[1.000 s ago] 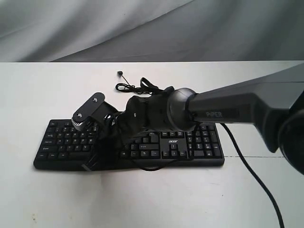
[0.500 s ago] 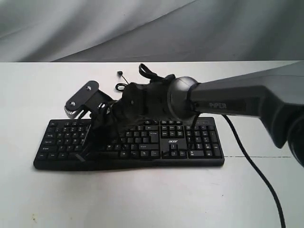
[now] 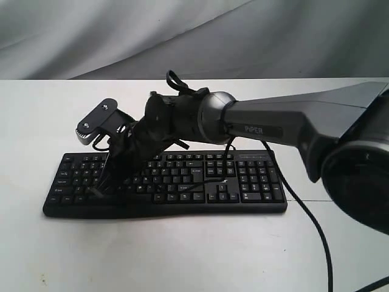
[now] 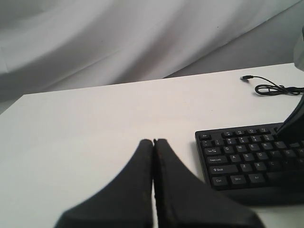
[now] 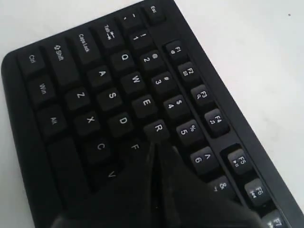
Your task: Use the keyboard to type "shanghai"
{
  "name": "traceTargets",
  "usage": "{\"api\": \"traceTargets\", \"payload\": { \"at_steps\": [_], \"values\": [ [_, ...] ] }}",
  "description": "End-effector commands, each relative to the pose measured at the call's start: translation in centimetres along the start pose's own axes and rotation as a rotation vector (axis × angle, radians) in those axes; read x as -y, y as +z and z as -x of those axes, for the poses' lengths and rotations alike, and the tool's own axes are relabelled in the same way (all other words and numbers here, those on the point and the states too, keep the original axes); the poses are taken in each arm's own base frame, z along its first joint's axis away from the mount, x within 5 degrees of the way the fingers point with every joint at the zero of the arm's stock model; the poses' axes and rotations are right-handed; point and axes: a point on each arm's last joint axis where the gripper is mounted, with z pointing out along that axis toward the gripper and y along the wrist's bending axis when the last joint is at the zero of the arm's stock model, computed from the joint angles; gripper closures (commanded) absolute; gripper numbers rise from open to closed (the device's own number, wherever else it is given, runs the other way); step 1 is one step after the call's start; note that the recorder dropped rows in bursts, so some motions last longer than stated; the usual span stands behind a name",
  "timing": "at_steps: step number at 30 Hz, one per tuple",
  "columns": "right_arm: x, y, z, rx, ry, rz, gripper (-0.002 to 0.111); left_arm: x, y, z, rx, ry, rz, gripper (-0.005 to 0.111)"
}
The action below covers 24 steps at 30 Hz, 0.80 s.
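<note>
The black keyboard [image 3: 243, 182] lies across the white table, its left end showing in the left wrist view [image 4: 247, 156]. My right arm reaches across it from the right. The right gripper [image 3: 103, 186] is shut and points down at the left block of letter keys. In the right wrist view the keyboard [image 5: 95, 71] fills the picture, and the shut tips [image 5: 156, 145] sit just over the keys between R and F; I cannot tell if they touch. My left gripper [image 4: 153, 141] is shut on nothing, above bare table left of the keyboard.
The keyboard's thin black cable [image 4: 275, 88] lies coiled on the table behind it. The right arm's own cable [image 3: 304, 207] trails over the table's front right. A grey cloth backdrop [image 3: 121, 36] hangs behind the table's far edge.
The right arm has moved a little left along the keyboard, keeping the shut gripper over the left letter block. The acer logo is now partly covered.
</note>
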Motion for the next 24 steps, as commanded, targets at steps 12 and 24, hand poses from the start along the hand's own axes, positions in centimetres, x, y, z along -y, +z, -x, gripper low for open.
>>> {"api": "traceTargets", "payload": {
  "at_steps": [12,24],
  "values": [
    [0.2,0.3,-0.5,-0.02,0.002,0.005,0.108,0.1,0.0,0.0,0.011,-0.003,-0.008,0.107],
    [0.2,0.9,-0.9,-0.037,0.013,0.016,0.108,0.1,0.0,0.0,0.011,-0.003,-0.008,0.107]
  ]
}}
